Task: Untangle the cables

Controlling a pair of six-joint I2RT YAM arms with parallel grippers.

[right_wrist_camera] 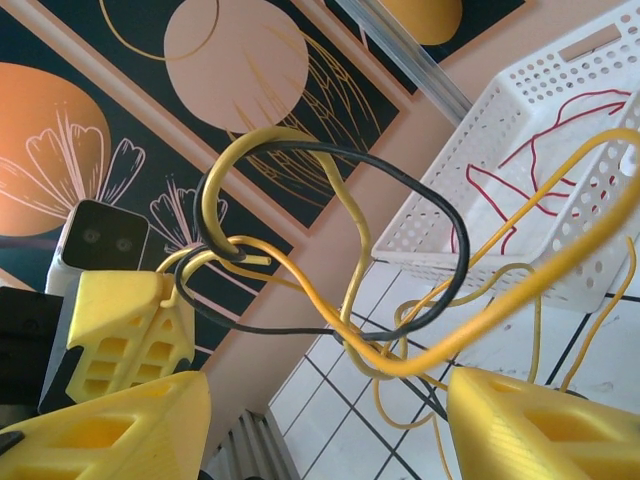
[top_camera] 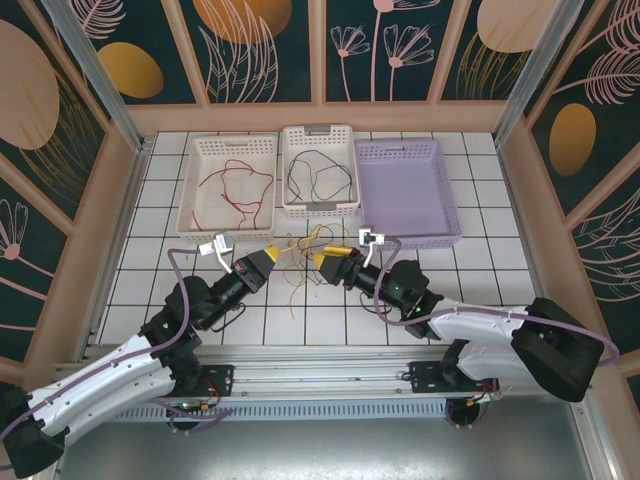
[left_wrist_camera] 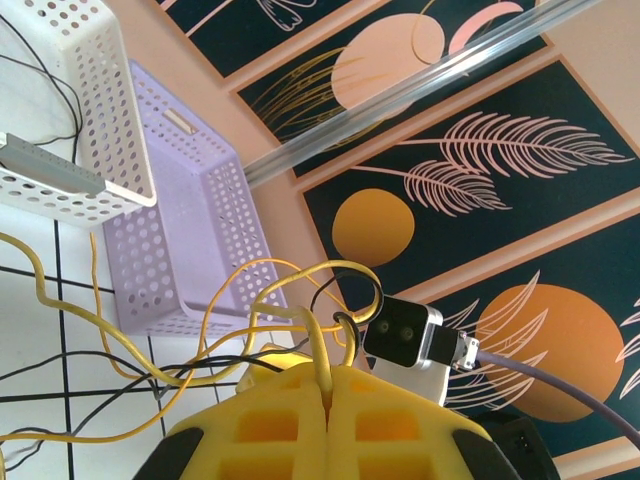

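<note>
While left end effector (top_camera: 268,258) clamps yellow cable (left_wrist_camera: 320,345), right end effector (top_camera: 325,262) wide, red cable (top_camera: 235,185) in left basket (top_camera: 232,143)

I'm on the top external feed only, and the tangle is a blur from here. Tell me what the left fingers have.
Observer: In the left wrist view, the left fingers are shut on a yellow cable, pinched right at their tips.
Operator: Now the right side.
Observer: The right wrist view shows the right fingers standing apart and gripping nothing. A yellow strand crosses just above them.
Operator: Report the knot.
Observer: In that same view a black cable threads through a loop of yellow cable close to the left fingers' tips.
</note>
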